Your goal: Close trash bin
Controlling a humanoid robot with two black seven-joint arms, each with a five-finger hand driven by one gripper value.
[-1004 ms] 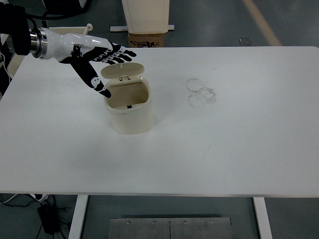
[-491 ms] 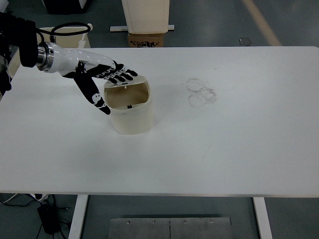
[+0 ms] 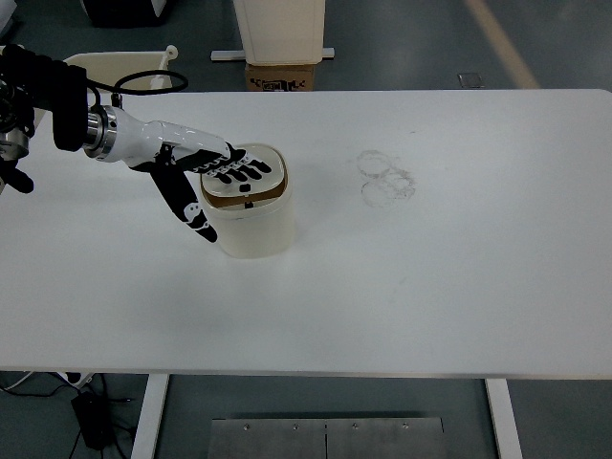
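Note:
A small cream trash bin (image 3: 254,226) stands on the white table (image 3: 430,287), left of centre. Its lid (image 3: 271,169) is nearly shut. My left hand (image 3: 218,182) comes in from the left and rests palm down on the lid, fingers spread flat across it, thumb hanging down beside the bin's left wall. It holds nothing. My right arm is out of view.
Faint ring marks (image 3: 385,177) stain the table to the right of the bin. Beyond the far edge stand a cream cabinet (image 3: 282,29) and a cardboard box (image 3: 283,76). Something cream shows at the far left.
The lid stood open a second ago. My left hand came down on it from behind and pushed it nearly shut.

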